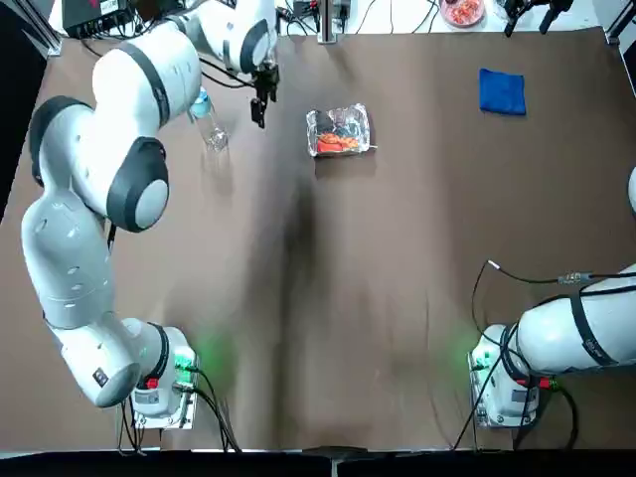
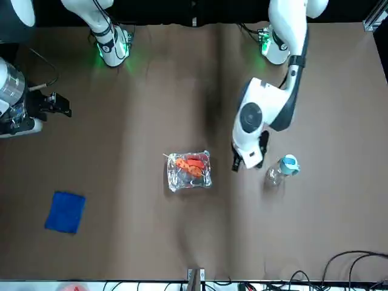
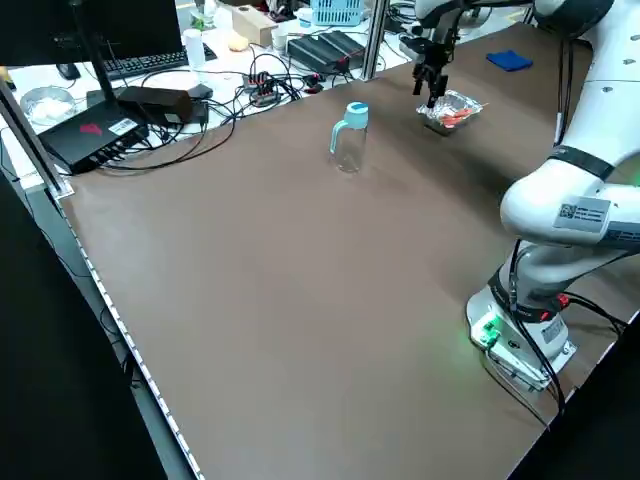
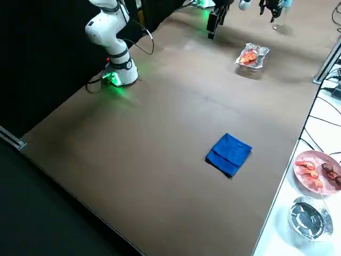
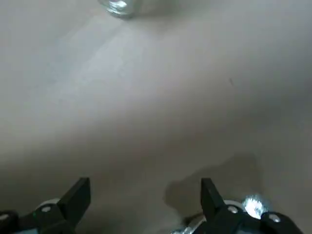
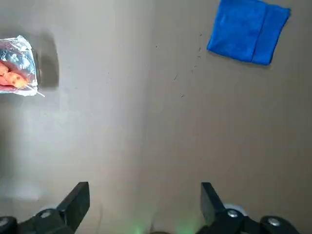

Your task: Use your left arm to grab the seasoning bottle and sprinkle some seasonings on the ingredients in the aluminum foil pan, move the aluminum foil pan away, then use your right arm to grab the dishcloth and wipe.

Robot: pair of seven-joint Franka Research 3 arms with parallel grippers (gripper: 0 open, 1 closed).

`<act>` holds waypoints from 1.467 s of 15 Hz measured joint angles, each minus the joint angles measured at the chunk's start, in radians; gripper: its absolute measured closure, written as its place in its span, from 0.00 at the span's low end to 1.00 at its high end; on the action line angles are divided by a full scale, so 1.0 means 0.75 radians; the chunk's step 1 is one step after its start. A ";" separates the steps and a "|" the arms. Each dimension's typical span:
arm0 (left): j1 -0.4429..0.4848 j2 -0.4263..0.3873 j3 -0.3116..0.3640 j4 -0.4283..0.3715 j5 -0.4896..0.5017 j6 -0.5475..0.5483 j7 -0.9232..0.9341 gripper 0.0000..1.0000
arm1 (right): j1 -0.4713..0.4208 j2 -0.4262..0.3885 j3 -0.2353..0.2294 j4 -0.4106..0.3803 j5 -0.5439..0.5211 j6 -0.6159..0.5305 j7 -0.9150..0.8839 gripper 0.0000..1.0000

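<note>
The left gripper [image 1: 260, 107] hung over the matte brown table [image 1: 328, 298], its two black fingers spread wide with only bare tabletop between them in the left wrist view. It sat at the end of the left arm [image 1: 109, 189], a chain of smooth white shells and rounded grey joint caps that reached from its base to the far part of the table.

The seasoning bottle [image 1: 207, 121] stood upright on the table just to the gripper's left, apart from the fingers. It was a slim clear plastic cylinder with a light-blue cap and a small loop at the side. To the gripper's right, near but not touching, sat the aluminum foil pan [image 1: 339, 130], a crinkled, shiny silver tray of roughly square shape. The ingredients [image 1: 336, 142] lay inside it as glossy orange-red pieces with some paler bits.

The dishcloth [image 1: 502, 91] lay flat far to the gripper's right, beyond the pan, a soft bright-blue cloth folded into a rough square with one folded edge showing as a seam.

The right gripper [image 6: 145, 207] was held well back from all of these, at the right edge of the table, with its fingers spread open over bare surface. From it, the dishcloth and the pan both lay ahead and well apart. The right arm [image 1: 566, 333] was folded close to its base.
</note>
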 joint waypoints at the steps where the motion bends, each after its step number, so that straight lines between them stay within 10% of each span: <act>1: -0.019 0.008 -0.003 0.003 0.000 0.014 0.067 0.00 | 0.000 0.000 0.000 0.000 0.000 0.000 0.000 0.00; 12: -0.090 0.264 -0.092 0.068 0.025 0.497 0.614 0.01 | 0.000 0.013 -0.004 -0.010 -0.005 0.044 0.002 0.00; 16: -0.090 0.360 -0.118 0.168 0.025 0.504 0.617 0.01 | -0.058 0.196 -0.015 -0.037 -0.010 0.209 0.011 0.00; 22: -0.088 0.368 -0.174 0.173 0.025 0.378 0.670 0.49 | -0.089 0.481 -0.053 -0.037 -0.132 0.643 0.011 0.00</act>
